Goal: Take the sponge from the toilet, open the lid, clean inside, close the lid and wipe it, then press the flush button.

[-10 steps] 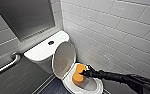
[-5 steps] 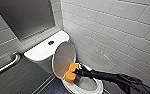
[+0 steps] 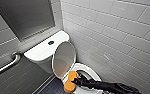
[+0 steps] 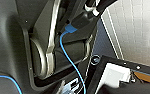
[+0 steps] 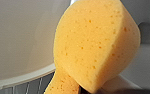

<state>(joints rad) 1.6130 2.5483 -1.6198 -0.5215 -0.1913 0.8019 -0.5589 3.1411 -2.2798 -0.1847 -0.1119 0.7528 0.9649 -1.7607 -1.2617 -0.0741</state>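
Clerk: Entry one, the black right gripper [image 3: 75,80]. Condition?

Checker: Clamped on the thick orange-yellow foam sponge [image 3: 70,84], pinching the block at its middle so that it bulges to either side. The dark arm [image 3: 108,87] behind it reaches in from the lower right of the head view.

Clerk: Sponge, location?

Checker: Over the near left part of the bowl rim, just below the lower edge of the lid. I cannot tell whether it touches either one. In the right wrist view the sponge [image 5: 96,45] looms large and close, its pores plain, with a pale curved white surface behind it.

Clerk: Entry two, the glossy white ceramic toilet [image 3: 89,71].

Checker: The oval bowl is open and set close against the tiled wall. The rounded rectangular tank stands behind it.

Clerk: Lid?

Checker: Glossy white oval plastic lid [image 3: 63,58] — raised, about upright, its back toward the tank front.

Clerk: Button?

Checker: Small dark round flush button [image 3: 51,42], set in the middle of the flat white tank top [image 3: 41,51], well apart from the sponge.

Clerk: Surroundings?

Checker: Pale grey rectangular wall tiles [image 3: 111,30], a dark grey framed panel [image 3: 26,17] above the tank, a curved metal grab bar [image 3: 6,65] to the tank's left — and a dark floor [image 3: 53,88] beside the bowl.
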